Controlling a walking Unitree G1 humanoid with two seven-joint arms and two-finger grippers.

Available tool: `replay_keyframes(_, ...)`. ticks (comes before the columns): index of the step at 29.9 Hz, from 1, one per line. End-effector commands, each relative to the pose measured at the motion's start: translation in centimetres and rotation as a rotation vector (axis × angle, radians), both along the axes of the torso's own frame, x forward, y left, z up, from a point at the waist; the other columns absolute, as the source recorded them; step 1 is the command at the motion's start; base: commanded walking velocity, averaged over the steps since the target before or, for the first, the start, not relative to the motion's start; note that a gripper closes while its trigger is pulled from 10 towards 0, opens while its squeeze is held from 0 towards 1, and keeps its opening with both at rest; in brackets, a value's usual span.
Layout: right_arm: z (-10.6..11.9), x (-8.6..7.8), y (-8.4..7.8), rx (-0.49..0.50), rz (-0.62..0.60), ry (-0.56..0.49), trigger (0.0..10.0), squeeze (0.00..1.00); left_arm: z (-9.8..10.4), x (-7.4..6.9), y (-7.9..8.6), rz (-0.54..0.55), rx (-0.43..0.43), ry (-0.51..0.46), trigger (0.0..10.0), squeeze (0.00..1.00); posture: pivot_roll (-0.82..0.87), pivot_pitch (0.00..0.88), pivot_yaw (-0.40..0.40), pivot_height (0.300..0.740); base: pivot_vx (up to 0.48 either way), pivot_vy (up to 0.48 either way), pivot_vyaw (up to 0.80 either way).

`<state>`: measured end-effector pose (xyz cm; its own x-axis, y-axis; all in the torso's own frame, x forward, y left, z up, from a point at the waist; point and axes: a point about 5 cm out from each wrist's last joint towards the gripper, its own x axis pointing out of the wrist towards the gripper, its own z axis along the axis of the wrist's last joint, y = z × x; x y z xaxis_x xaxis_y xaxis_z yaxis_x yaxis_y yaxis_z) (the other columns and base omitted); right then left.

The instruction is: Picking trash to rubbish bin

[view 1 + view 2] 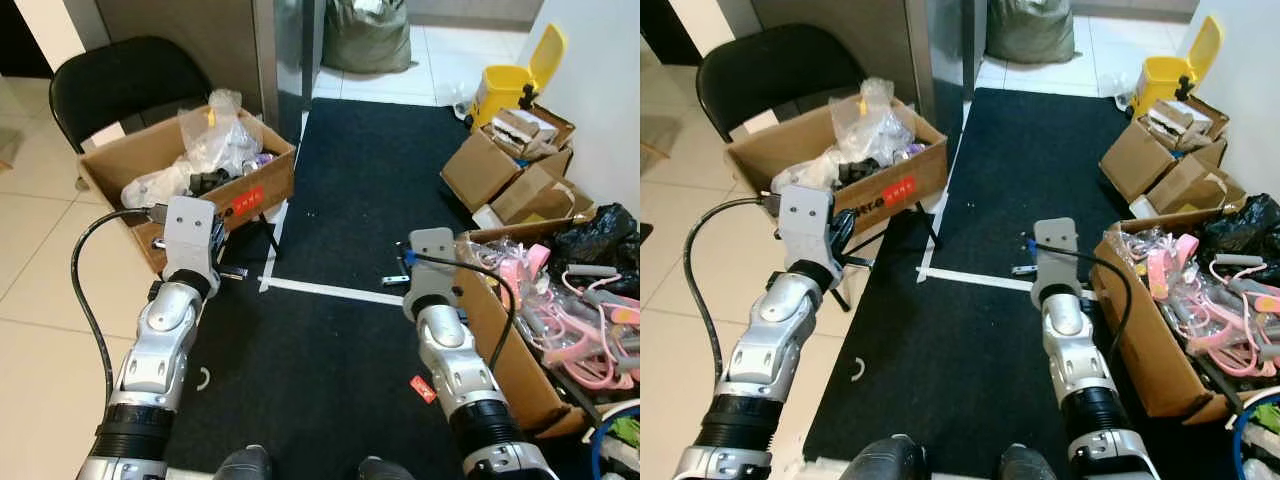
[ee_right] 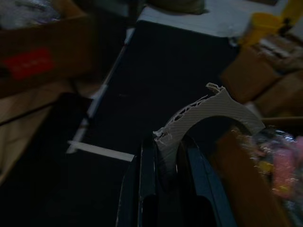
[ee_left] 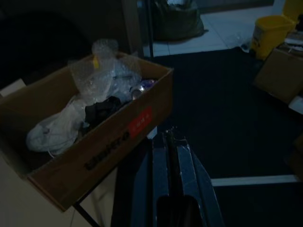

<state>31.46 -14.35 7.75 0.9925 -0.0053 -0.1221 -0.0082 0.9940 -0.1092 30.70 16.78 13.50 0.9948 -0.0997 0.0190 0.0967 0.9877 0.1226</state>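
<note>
Two silver arms are reaching forward over the black mat (image 1: 350,200), and there are two open cardboard boxes close by: one box of bagged rubbish (image 1: 190,175) sitting to the robot's left in front of one black chair (image 1: 120,85), and one box of pink plastic parts (image 1: 520,320) to its right. Further back, one yellow rubbish bin (image 1: 515,85) is standing with its lid up, beside a cluster of smaller cartons (image 1: 520,160). The right gripper (image 2: 165,146) is holding one piece of trash, a pale curved strip (image 2: 208,116) with a torn, lattice-like edge; its long axis is running away from the fingers and arcing toward the box of pink parts, its far tip pointing downward. The right fingers (image 2: 147,179) are pressing in on the strip's near end with only its thickness between them. The left gripper (image 3: 171,142) is hovering beside the rubbish box, its fingers (image 3: 161,175) lying flat together, holding nothing.
</note>
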Motion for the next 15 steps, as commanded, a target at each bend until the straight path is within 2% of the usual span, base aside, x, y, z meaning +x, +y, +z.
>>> replay_keyframes(1, -0.48, -0.23, 0.21, 0.001, 0.006, 0.018, 10.0, 0.00, -0.49, -0.17, 0.26, 0.007, 0.009, 0.024, 10.0, 0.00, 0.05, 0.078, 0.004, 0.740, 0.292, 0.000, 0.00)
replay_keyframes(15, -0.63, -0.27, 0.06, -0.002, 0.003, 0.025, 10.0, 0.00, -0.52, -0.17, 0.16, 0.007, 0.008, 0.026, 10.0, 0.00, 0.05, 0.080, 0.003, 0.740, 0.297, 0.000, 0.00)
